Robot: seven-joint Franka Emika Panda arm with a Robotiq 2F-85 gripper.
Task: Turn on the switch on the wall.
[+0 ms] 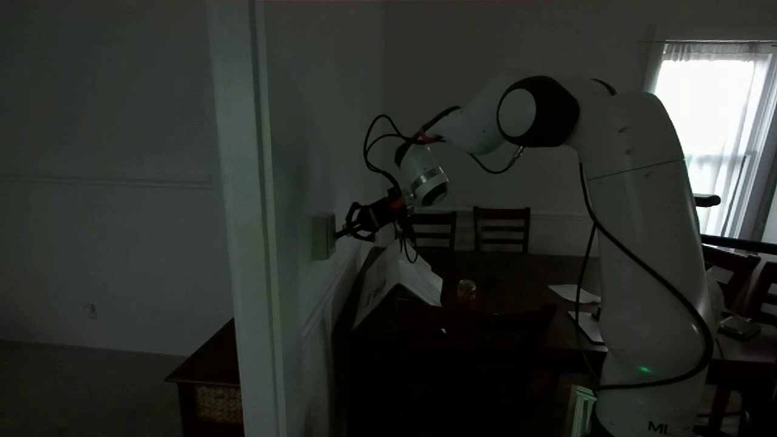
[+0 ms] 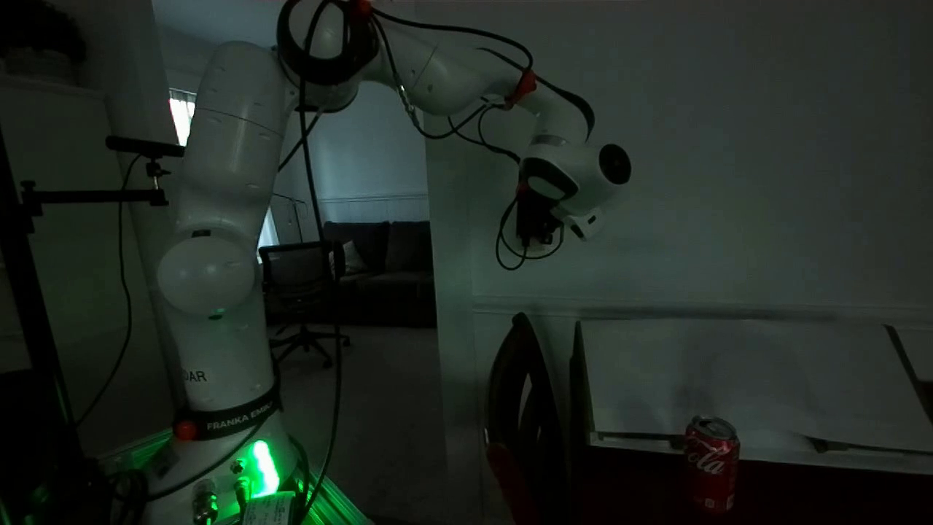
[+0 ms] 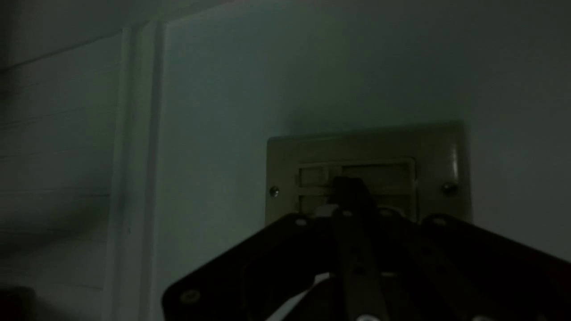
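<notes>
The switch [image 1: 324,237] is a pale plate on the white wall [image 1: 303,145] in an exterior view. In the wrist view the switch [image 3: 303,151] is a wide plate with a screw at each side and recessed panels in its middle. My gripper [image 1: 339,233] is shut, and its tips point at the plate's face, touching it or very near. In the wrist view the gripper's dark tips [image 3: 350,185] cover part of the panels and the lower part of the plate. In an exterior view the wrist [image 2: 538,219] hides the switch and the fingertips.
A dark table [image 1: 516,267] with a red can [image 1: 467,290] and papers [image 1: 419,282] stands below the arm. The can also shows in an exterior view [image 2: 711,464]. Chairs [image 1: 501,230] stand around the table. The wall's white corner edge [image 1: 243,212] is beside the switch. The room is dim.
</notes>
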